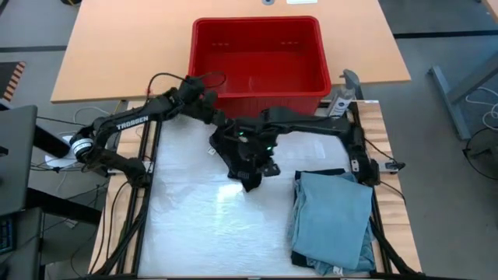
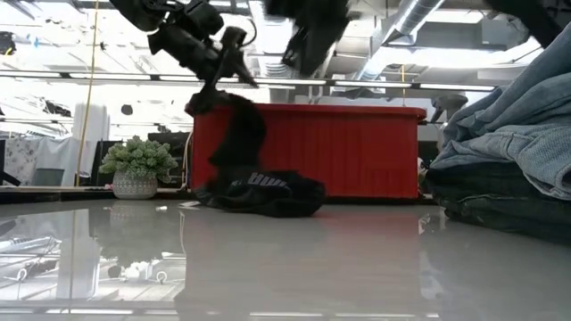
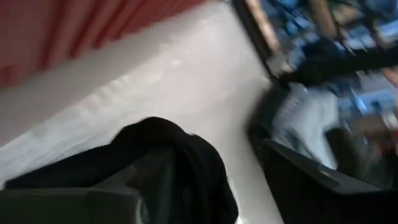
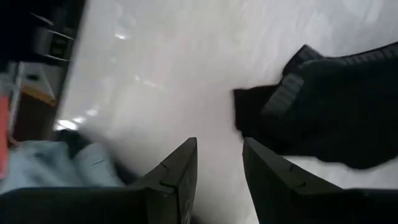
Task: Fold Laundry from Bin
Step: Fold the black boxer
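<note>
since the small black garment (image 2: 259, 189) is half lifted and half heaped on the bench (image 1: 194, 218) just in front of the red bin (image 1: 258, 58), i judge the main risk to be a sloppy hand-off. my left pincer (image 2: 230, 55) hangs above the bench near the bin's front wall, and a tail of the black cloth dangles from it in the low view; its fingers look parted around the fabric in the left wrist view, so i can't tell whether it has real hold or the cloth is just draped over a finger (image 3: 81, 202). if it only clings, it could drop in a twisted lump or snag and get dragged. my right pincer (image 4: 217, 165) hovers over the bench beside the garment, fingers a little apart and holding nothing; closing now would catch air or only a hem. the stack of light blue pieces (image 1: 333, 222) sits at the bench's right, near enough that a wide swing of the right arm could ruffle it. white lettering shows on the black garment but i can't read it; "trossen" is printed on the left arm (image 1: 132, 122).
</note>
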